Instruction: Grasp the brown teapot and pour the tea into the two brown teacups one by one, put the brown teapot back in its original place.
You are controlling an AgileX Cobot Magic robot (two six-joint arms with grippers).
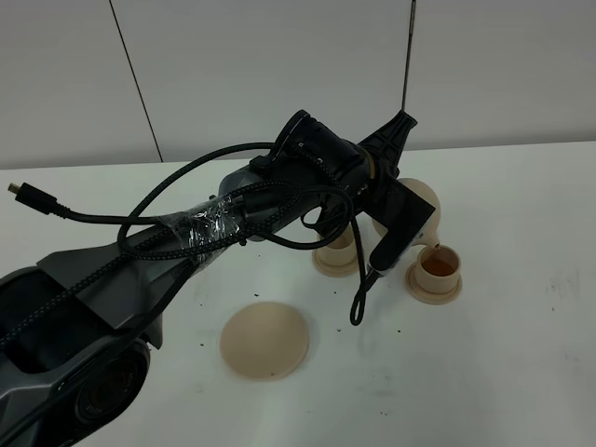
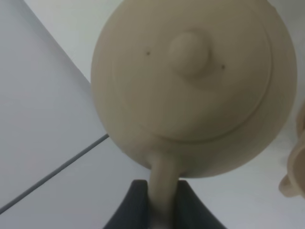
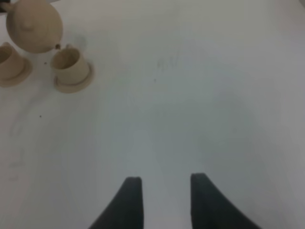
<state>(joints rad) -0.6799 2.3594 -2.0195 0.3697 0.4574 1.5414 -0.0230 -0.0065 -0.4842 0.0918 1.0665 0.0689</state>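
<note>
The brown teapot (image 1: 425, 199) hangs tilted above the table, its spout low over the right teacup (image 1: 438, 269), which holds amber tea. My left gripper (image 1: 395, 189) reaches across from the left and is shut on the teapot's loop handle (image 2: 162, 191). In the left wrist view the teapot (image 2: 190, 86) and its knobbed lid fill the frame. The other teacup (image 1: 335, 253) stands on its saucer just left, partly hidden by the arm. The wide flat saucer (image 1: 264, 340) lies bare nearer the front. My right gripper (image 3: 164, 183) is open over bare table, well away from the teapot (image 3: 33, 26) and cups (image 3: 71, 64).
The left arm and its looping black cables (image 1: 186, 219) stretch across the left half of the white table (image 1: 521, 354). A pale wall with dark seams (image 1: 135, 79) runs behind the table. Small dark specks lie on the table around the wide saucer.
</note>
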